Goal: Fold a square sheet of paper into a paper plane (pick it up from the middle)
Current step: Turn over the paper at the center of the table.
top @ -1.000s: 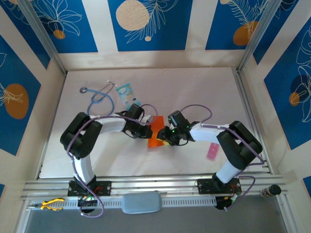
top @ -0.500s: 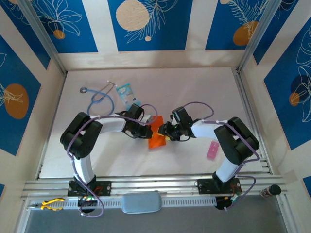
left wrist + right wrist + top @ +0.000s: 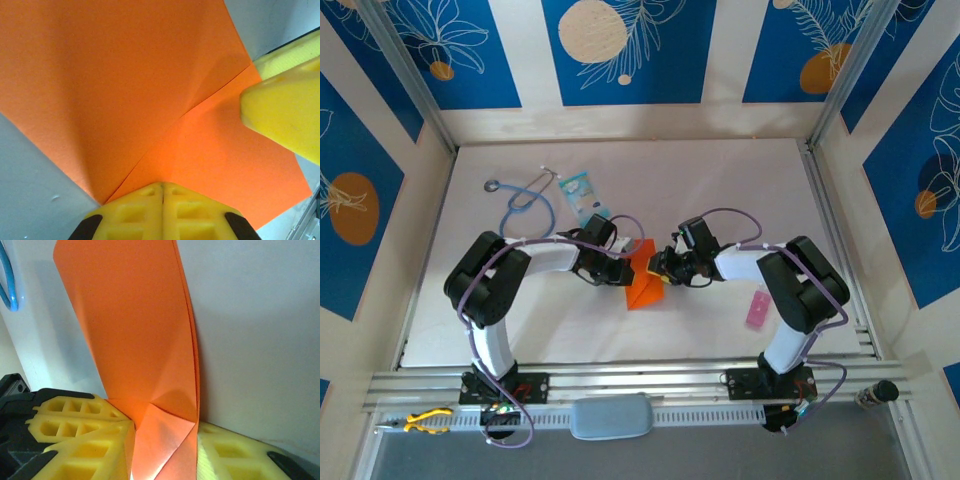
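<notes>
The square sheet of paper [image 3: 642, 291] is bright orange, partly folded, and lies mid-table between both grippers. My left gripper [image 3: 623, 270] is shut, its yellow tips [image 3: 162, 186] pressed down on the sheet [image 3: 125, 75] at the near end of a diagonal crease. My right gripper [image 3: 663, 272] comes in from the right, and one of its yellow fingers [image 3: 285, 110] rests at the sheet's edge. In the right wrist view a raised, creased flap of the sheet [image 3: 135, 330] stands between the right gripper's [image 3: 165, 440] two fingers and touches both.
A blue stethoscope [image 3: 525, 203] and a light-blue packet [image 3: 578, 188] lie at the back left. A small pink strip [image 3: 757, 311] lies on the table [image 3: 740, 190] beside the right arm. Yellow pliers [image 3: 425, 420] sit on the near rail.
The right gripper has moved toward the back along the sheet's right edge and its jaws have narrowed on the flap. The sheet's near corner has shifted a little. The left gripper has stayed put.
</notes>
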